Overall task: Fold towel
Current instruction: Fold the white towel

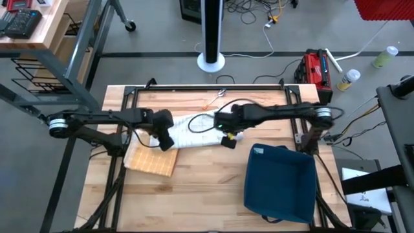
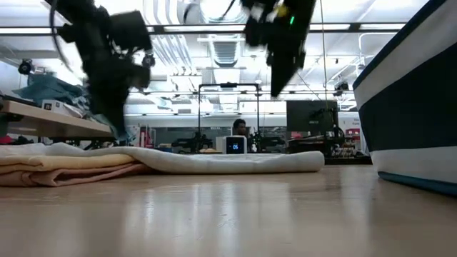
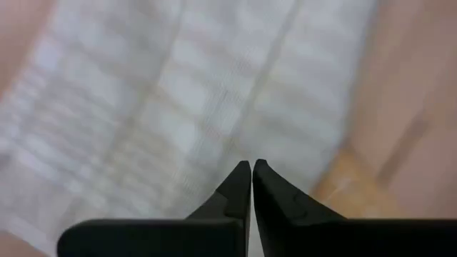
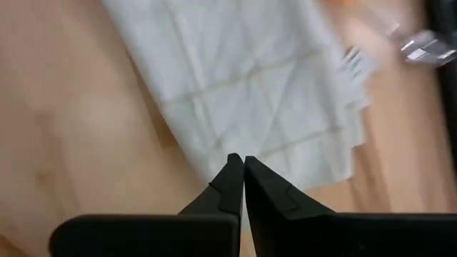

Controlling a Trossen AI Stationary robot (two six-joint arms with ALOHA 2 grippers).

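Both claws have their fingers pressed together, and neither one holds anything. Left claw (image 1: 165, 144) hangs over the near left end of the white towel (image 1: 194, 133). Right claw (image 1: 228, 141) hangs over the towel's near right edge. From the side, both claws are up off the towel.

The towel lies flat in the middle of the wooden table (image 1: 194, 188), but the dark arms cover much of it from above. A folded tan cloth (image 1: 150, 160) sits at its left end, partly under the left arm. A blue bin (image 1: 279, 182) stands to the right, cut off in the low view.
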